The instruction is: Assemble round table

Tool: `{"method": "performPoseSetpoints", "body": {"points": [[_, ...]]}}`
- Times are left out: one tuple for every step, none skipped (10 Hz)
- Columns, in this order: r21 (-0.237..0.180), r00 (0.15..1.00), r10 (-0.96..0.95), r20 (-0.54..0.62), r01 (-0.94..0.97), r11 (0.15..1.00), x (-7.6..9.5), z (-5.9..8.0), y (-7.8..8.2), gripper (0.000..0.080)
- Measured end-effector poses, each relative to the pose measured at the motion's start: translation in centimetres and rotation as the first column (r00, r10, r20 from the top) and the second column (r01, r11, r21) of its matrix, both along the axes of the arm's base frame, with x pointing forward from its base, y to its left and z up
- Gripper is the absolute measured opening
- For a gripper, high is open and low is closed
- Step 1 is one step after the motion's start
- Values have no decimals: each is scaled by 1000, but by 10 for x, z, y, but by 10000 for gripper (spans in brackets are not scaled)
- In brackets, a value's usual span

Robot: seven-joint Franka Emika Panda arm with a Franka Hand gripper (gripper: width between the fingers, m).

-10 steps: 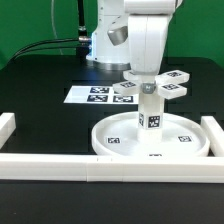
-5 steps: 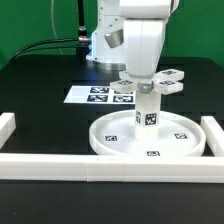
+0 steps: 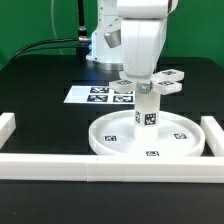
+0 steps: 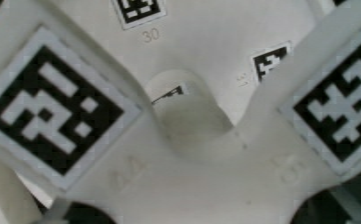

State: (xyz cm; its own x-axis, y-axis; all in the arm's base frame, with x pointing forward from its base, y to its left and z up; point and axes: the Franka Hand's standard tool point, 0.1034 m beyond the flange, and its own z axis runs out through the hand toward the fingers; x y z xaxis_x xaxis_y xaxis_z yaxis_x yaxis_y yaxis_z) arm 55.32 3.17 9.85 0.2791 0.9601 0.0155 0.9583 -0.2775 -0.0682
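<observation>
Since 1 s ago the gripper (image 3: 143,84) has kept its height and its jaws have narrowed onto the one cross-shaped piece (image 3: 150,86), atop the one upright post (image 3: 149,109). Post stands at centre of the one round disc (image 3: 112,148). Wrist view shows 5 tags. Behind: 1 marker board (image 3: 92,95). In front: rails (image 3: 60,166).

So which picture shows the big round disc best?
The exterior view: the whole round disc lies there between the white rails, with the post standing in its middle. The wrist view sits too close, filled by the cross-shaped piece, so only part of the disc can be made out there.
</observation>
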Motion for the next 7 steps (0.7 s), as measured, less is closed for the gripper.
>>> {"method": "performPoseSetpoints", "body": {"points": [[-7, 993, -117, -3, 117, 993, 0, 0, 0, 448], [-16, 957, -291, -4, 291, 956, 0, -1, 2, 449], [-29, 892, -452, -5, 452, 892, -1, -1, 7, 449], [-29, 830, -558, 8, 558, 829, 1, -1, 9, 449], [-30, 703, -711, 18, 712, 702, 1, -1, 10, 449], [-34, 579, -815, 20, 815, 578, 1, -1, 10, 450], [-35, 482, -876, 13, 876, 481, 0, -1, 9, 450]]}}
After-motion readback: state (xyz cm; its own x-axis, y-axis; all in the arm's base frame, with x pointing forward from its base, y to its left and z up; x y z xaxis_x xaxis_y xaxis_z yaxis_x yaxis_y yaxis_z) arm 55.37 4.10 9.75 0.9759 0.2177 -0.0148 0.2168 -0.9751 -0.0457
